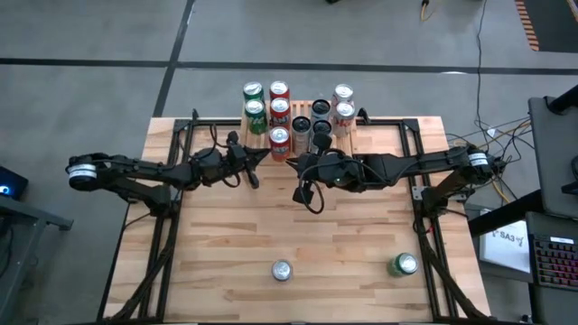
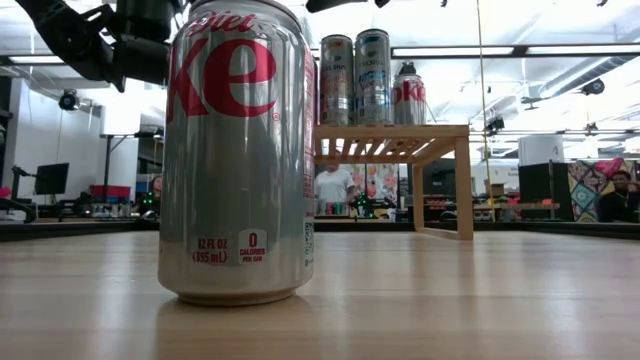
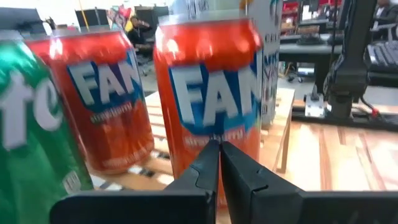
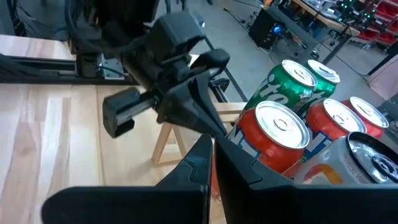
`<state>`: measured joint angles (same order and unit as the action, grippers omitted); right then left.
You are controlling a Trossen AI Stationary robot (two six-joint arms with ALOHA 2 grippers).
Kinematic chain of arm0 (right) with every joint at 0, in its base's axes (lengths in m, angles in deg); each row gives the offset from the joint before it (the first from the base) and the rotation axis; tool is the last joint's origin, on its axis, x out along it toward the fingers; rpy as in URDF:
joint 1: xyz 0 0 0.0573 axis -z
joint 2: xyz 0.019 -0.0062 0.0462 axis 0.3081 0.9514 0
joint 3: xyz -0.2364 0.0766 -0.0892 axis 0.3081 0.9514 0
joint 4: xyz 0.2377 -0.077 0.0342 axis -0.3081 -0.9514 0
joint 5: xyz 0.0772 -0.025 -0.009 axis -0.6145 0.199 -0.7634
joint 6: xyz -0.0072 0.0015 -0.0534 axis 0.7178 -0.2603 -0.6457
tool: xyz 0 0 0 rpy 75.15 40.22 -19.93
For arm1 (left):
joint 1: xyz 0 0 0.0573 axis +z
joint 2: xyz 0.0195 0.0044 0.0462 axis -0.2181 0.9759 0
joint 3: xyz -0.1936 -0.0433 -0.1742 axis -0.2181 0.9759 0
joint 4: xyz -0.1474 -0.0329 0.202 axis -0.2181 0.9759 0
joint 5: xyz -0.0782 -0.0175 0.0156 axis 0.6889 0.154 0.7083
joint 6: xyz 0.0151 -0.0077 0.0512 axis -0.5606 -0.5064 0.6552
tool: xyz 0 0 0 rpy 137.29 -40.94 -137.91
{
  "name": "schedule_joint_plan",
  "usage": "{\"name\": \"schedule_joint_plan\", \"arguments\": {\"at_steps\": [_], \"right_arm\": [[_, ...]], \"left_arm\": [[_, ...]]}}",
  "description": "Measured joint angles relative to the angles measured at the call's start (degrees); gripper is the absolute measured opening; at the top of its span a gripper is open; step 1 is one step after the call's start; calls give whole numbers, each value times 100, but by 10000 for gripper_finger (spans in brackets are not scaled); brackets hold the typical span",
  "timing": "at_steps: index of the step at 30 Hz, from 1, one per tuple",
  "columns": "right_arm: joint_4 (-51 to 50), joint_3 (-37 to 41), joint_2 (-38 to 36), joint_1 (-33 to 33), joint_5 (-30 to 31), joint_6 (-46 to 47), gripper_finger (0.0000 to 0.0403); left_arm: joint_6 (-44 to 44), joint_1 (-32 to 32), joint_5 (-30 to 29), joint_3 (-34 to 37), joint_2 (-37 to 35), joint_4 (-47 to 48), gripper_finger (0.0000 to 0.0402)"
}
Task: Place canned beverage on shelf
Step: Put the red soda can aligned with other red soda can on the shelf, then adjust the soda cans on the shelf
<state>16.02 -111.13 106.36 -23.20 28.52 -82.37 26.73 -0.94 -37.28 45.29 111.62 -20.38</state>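
The left gripper is hanging closed and empty just before the shelf, close to the nearest red can; a careless swing risks toppling it. The right gripper, also closed and empty, is crowding the same row. Two cans are waiting near the front edge, a silver can and a green can, with open tabletop between.

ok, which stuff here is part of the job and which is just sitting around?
Job: shelf with cans on it; silver can and green can loose on the table; left claw, right claw, both shut, empty.
Lying about: keyboard, floor cables.
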Motion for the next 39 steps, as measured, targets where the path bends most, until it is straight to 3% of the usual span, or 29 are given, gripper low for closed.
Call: {"name": "schedule_joint_plan", "arguments": {"at_steps": [7, 13, 23, 32, 39], "right_arm": [[-240, -262, 0, 2, -4, 275, 9], [-1208, -998, -1, 203, -29, 1083, 9], [-1952, -2204, 13, 295, -46, 1241, 9], [-3210, -3110, 4, 295, -11, 1195, 9], [-4083, -3249, -196, 429, 4, 1556, 9]], "left_arm": [[421, 0, -4, 0, -550, 257, 1], [1067, 0, -2, 0, -1464, 861, 1], [1968, 7, -2, 0, -2734, 1503, 1], [2054, 7, -2, 0, -2838, 1650, 1], [1805, 9, 215, -313, -2603, 1748, 1]]}}
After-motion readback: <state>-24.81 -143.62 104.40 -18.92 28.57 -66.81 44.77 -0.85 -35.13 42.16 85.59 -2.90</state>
